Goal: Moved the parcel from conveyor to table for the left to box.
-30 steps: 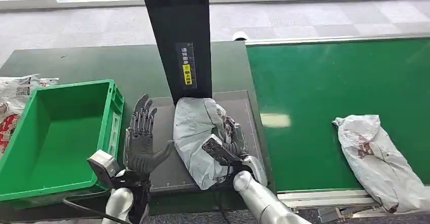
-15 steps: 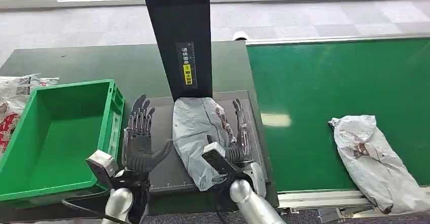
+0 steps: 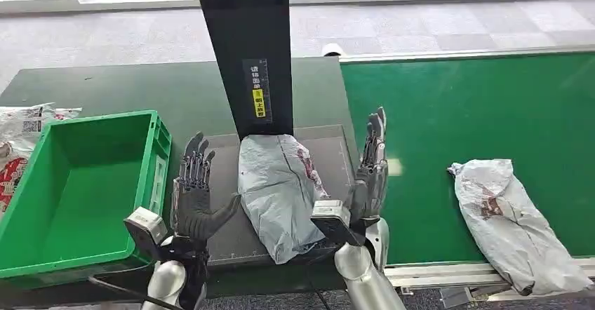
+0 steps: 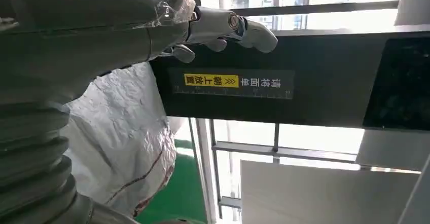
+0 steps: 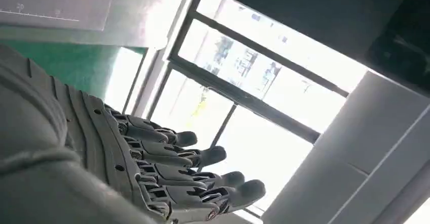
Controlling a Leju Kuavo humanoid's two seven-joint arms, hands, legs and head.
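Fingers spread and holding nothing on both our left hand point(image 3: 194, 199) and right hand point(image 3: 369, 177), which flank the grey parcel point(image 3: 279, 192) lying on the dark scale pad point(image 3: 224, 157) (under the black post point(image 3: 247, 50)). Our green crate point(image 3: 77, 184) sits empty at left. Another parcel point(image 3: 516, 219) lies on the green conveyor point(image 3: 463, 113); grey carpet lies beyond.

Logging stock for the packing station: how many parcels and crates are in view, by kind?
Grey parcels: 2, one on the scale pad, one on the green conveyor
Green crates: 1
Printed bags beside the crate: 1
Total: 4
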